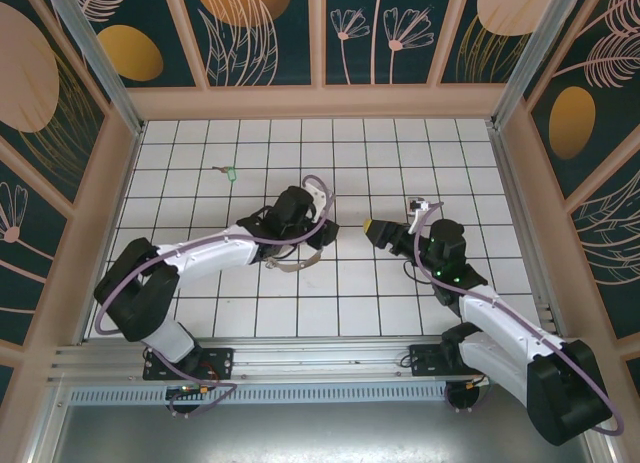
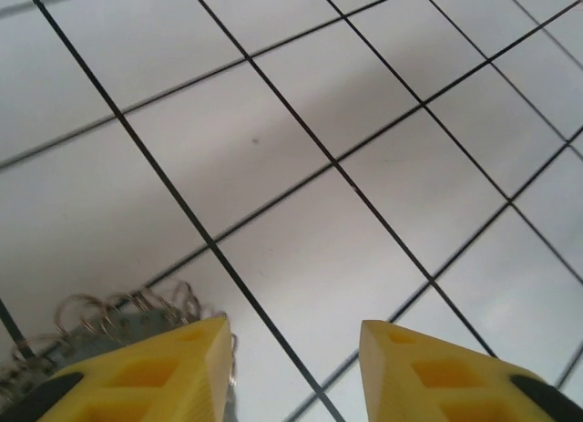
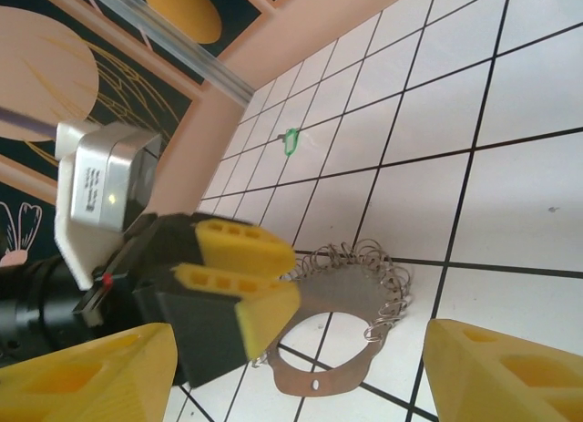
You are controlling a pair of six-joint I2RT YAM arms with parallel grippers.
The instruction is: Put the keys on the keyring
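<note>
My left pincer (image 2: pixel 291 326) and right pincer (image 3: pixel 301 333) both gape empty, keyring (image 3: pixel 342 294) flat just beside the left one, tiny key (image 1: pixel 228 170) well apart from keyring; key looks light, slippery, so pinch its green head.

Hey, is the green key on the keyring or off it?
Off. The green key lies alone on the white tiles, clearly apart from the keyring.
</note>
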